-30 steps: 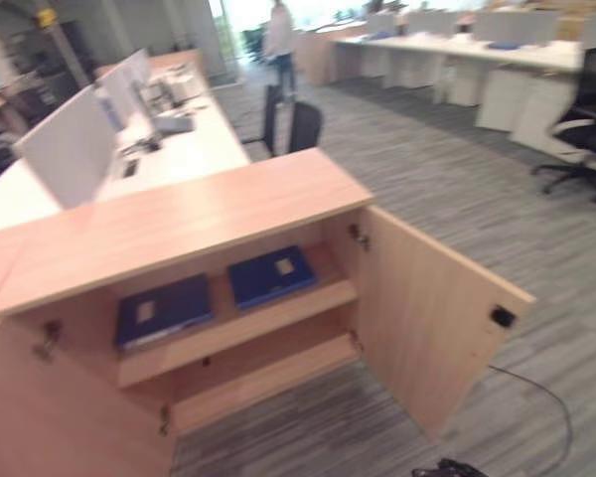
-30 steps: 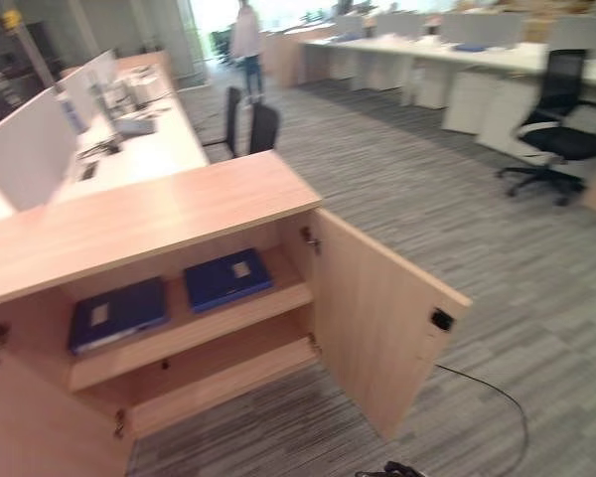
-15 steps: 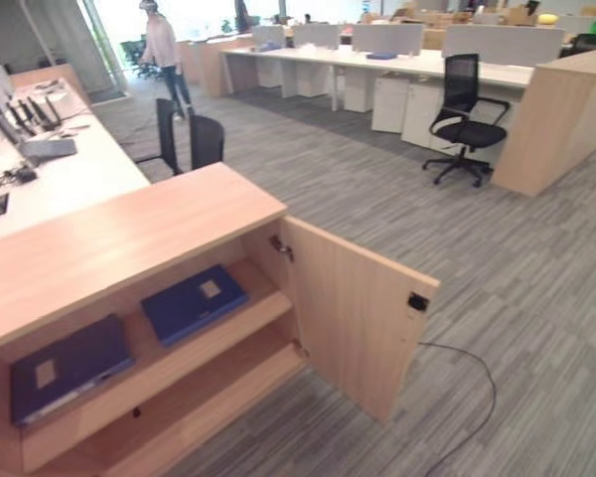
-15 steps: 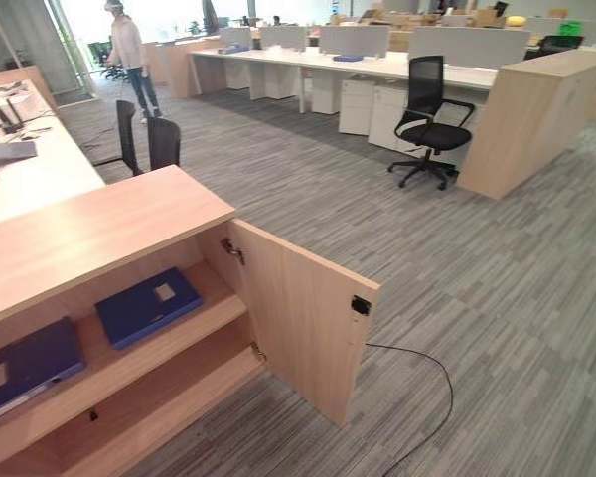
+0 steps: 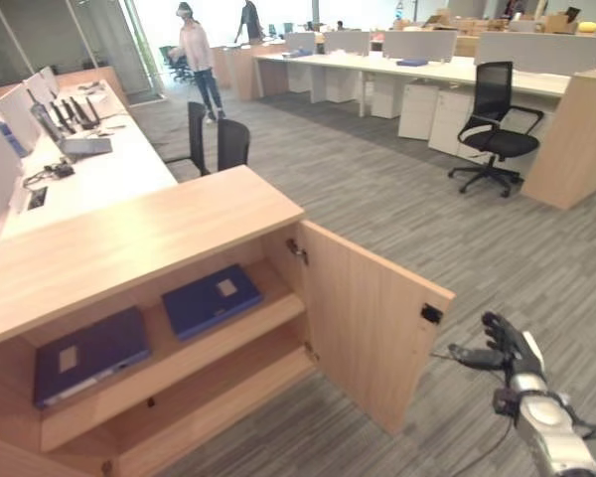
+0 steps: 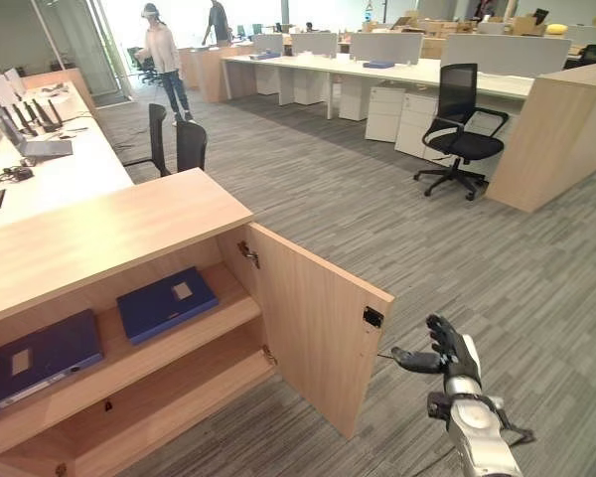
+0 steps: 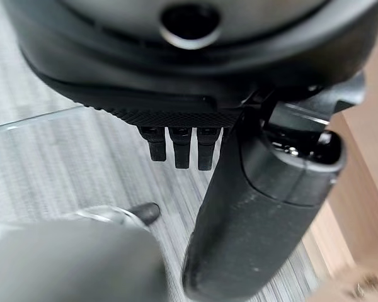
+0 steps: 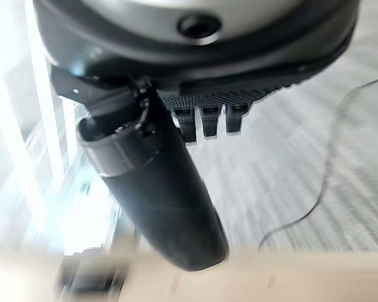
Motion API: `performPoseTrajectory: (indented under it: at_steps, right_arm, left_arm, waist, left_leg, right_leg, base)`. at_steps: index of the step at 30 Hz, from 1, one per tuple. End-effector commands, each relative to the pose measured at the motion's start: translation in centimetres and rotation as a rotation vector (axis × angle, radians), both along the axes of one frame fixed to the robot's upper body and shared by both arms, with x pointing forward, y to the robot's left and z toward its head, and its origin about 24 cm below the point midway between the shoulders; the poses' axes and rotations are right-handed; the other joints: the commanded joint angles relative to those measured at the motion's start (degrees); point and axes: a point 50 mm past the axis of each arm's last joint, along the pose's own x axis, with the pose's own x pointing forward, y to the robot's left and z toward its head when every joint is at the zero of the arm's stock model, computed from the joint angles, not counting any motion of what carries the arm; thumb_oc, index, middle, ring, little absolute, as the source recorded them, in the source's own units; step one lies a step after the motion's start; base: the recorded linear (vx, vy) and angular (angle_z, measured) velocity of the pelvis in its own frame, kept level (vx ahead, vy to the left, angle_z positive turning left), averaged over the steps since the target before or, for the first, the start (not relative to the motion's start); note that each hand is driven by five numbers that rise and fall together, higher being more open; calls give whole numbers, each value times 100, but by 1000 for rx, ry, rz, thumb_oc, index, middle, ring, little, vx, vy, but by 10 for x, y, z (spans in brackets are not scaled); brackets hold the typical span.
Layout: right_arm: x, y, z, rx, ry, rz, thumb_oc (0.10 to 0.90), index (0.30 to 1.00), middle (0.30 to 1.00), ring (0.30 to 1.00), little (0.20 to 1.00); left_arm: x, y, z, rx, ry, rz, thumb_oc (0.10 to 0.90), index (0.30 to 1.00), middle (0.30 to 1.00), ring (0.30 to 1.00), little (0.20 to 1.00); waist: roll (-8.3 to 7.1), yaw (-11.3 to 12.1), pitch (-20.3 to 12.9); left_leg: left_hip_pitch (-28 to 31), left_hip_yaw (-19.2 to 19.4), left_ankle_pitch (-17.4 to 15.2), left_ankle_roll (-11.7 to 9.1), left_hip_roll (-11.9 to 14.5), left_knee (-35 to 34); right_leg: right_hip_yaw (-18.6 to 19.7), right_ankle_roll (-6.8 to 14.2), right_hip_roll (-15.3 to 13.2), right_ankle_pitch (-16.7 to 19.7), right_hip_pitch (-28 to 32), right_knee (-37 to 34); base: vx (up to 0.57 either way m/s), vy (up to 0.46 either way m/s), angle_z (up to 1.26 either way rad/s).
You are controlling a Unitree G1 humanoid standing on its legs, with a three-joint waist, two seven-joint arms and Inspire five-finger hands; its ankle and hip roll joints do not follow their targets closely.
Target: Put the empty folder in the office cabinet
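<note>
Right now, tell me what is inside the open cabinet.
Two blue folders lie flat on the cabinet's upper shelf; the lower shelf looks bare. The far left interior is cut off from view.

The wooden cabinet (image 6: 109,234) stands at the left with its right door (image 6: 318,333) swung open. Two blue folders (image 6: 166,302) (image 6: 40,356) lie flat on its upper shelf. The right hand (image 6: 447,356) hangs near right, fingers relaxed, holding nothing, over grey carpet (image 6: 536,288).

R hand (image 6: 447,354) raised, fingers relaxed, empty; L hand (image 7: 252,207) prob. same.
</note>
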Motion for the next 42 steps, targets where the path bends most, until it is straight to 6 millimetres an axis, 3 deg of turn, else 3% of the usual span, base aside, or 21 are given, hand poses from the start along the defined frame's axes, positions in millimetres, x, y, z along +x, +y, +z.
performPoseTrajectory:
  at_steps: [1,7,8,10,11,12,14,19,23,25,26,27,28,31,33,34,35,36,39,41,42]
  right_arm:
    - [57,40,53,-13,-241,224,800,900,900,900,900]
    - [69,84,70,13,-285,457,800,900,900,900,900]
    - [69,84,70,13,-285,458,800,900,900,900,900]
    - [67,114,82,-9,-297,669,800,900,900,900,900]
    - [64,140,96,-83,-299,888,800,900,900,900,900]
    - [64,140,96,-83,-299,889,800,900,900,900,900]
    - [58,160,107,-104,-302,1045,800,900,900,900,900]
    - [44,211,131,4,-344,1341,800,900,900,900,900]
    - [33,258,142,265,-396,1443,800,900,900,900,900]
    - [27,281,131,448,-332,1445,800,900,900,900,900]
    - [11,308,81,869,-39,1315,800,900,900,900,900]
    - [11,308,81,872,-39,1315,800,900,900,900,900]
    - [-1,324,63,1035,49,1204,800,900,900,900,900]
    - [-8,328,37,1169,169,1052,800,900,900,900,900]
    - [-8,324,33,1176,174,1027,800,900,900,900,900]
    - [-6,314,31,1165,163,1007,800,900,900,900,900]
    - [-6,314,31,1165,164,1006,800,900,900,900,900]
    - [-5,308,30,1162,162,1002,800,900,900,900,900]
    - [-4,305,34,1171,135,1019,800,900,900,900,900]
    - [0,286,26,1116,129,988,800,900,900,900,900]
    - [0,285,26,1116,129,988,800,900,900,900,900]
  left_arm:
    - [0,15,3,35,15,43,800,900,900,900,900]
    - [-3,13,2,16,12,69,800,900,900,900,900]
    - [-3,13,2,16,12,70,800,900,900,900,900]
    - [-5,13,2,8,10,81,800,900,900,900,900]
    - [-5,13,2,-3,6,88,800,900,900,900,900]
    - [-5,12,2,-4,6,89,800,900,900,900,900]
    - [-2,13,2,-5,-9,94,800,900,900,900,900]
    - [6,12,2,-14,-42,99,800,900,900,900,900]
    - [17,8,2,-10,-69,102,800,900,900,900,900]
    - [24,4,2,-17,-89,86,800,900,900,900,900]
    - [31,-3,2,-35,-102,68,800,900,900,900,900]
    - [30,-2,2,-34,-101,69,800,900,900,900,900]
    - [33,-7,2,-38,-105,56,800,900,900,900,900]
    - [47,-10,4,-29,-165,79,800,900,900,900,900]
    - [56,-12,6,-26,-193,86,800,900,900,900,900]
    - [67,-16,7,-40,-234,102,800,900,900,900,900]
    - [67,-16,7,-40,-234,101,800,900,900,900,900]
    - [67,-19,7,-62,-239,121,800,900,900,900,900]
    - [62,-22,6,-87,-240,137,800,900,900,900,900]
    - [50,-17,4,-86,-235,247,800,900,900,900,900]
    - [50,-17,4,-87,-235,247,800,900,900,900,900]
  waist:
    - [-323,175,197]
    - [-344,336,246]
    - [-343,332,247]
    - [-367,387,285]
    - [-421,439,309]
    - [-416,432,311]
    - [-461,463,332]
    - [-534,534,362]
    - [-574,662,382]
    - [-575,740,420]
    - [-565,836,472]
    - [-574,830,467]
    - [-542,926,509]
    - [-538,1077,705]
    - [-548,1113,806]
    - [-564,1104,859]
    - [-558,1100,852]
    - [-533,1116,826]
    - [-472,1205,778]
    - [-387,1383,747]
    - [-383,1367,740]
  left_leg:
    - [-17,-435,-365,-263,95,-35]
    - [-42,-498,-267,-332,156,-35]
    - [-41,-499,-266,-333,157,-35]
    - [-52,-523,-219,-377,206,-7]
    - [-82,-546,-230,-407,260,119]
    - [-84,-548,-233,-408,262,125]
    - [-118,-566,-256,-423,303,248]
    - [-198,-611,-316,-456,403,530]
    - [-230,-683,-363,-463,482,759]
    - [-232,-730,-375,-464,509,829]
    - [-226,-803,-344,-459,501,816]
    - [-226,-805,-345,-460,500,816]
    - [-234,-905,-313,-458,475,771]
    - [-586,-1114,-253,-500,448,1036]
    - [-874,-1127,-224,-537,496,1347]
    - [-978,-637,-151,-562,740,1583]
    - [-994,-646,-156,-565,746,1599]
    - [-956,-404,-148,-601,925,1643]
    - [-801,-570,-141,-686,915,1433]
    - [-662,-641,213,-867,1105,868]
    - [-659,-658,242,-871,1098,834]
  right_leg:
    - [-152,-163,123,-540,186,44]
    - [-233,-218,191,-628,224,40]
    - [-234,-219,192,-628,226,40]
    - [-245,-261,243,-678,245,40]
    - [-252,-301,286,-710,267,40]
    - [-254,-302,287,-711,268,40]
    - [-248,-328,308,-725,284,40]
    - [-266,-402,363,-776,355,40]
    - [-270,-484,398,-814,458,40]
    - [-324,-517,408,-836,506,40]
    - [-393,-547,406,-842,546,44]
    - [-396,-547,406,-844,547,43]
    - [-473,-558,403,-863,570,54]
    - [-721,-579,325,-887,514,120]
    - [-921,-604,264,-903,481,135]
    - [-1337,-632,155,-941,433,161]
    - [-1344,-634,159,-945,427,165]
    - [-1620,-631,115,-973,446,132]
    - [-1748,-574,67,-973,530,119]
    - [-2098,-478,-148,-981,544,195]
    - [-2117,-477,-150,-988,541,203]
  base:
    - [-17,-77,12]
    - [-14,-58,4]
    - [-18,-61,9]
    - [-30,-94,-6]
    - [-25,-82,-8]
    - [-30,-82,-9]
    - [-27,-50,-5]
    - [-27,-61,1]
    - [6,-66,5]
    - [12,-64,14]
    - [10,-44,26]
    - [19,-36,31]
    - [-2,-18,40]
    - [-94,-29,48]
    - [-130,-34,95]
    - [-70,-15,126]
    - [-64,1,171]
    - [41,43,126]
    - [72,98,72]
    - [21,194,38]
    - [-14,206,86]
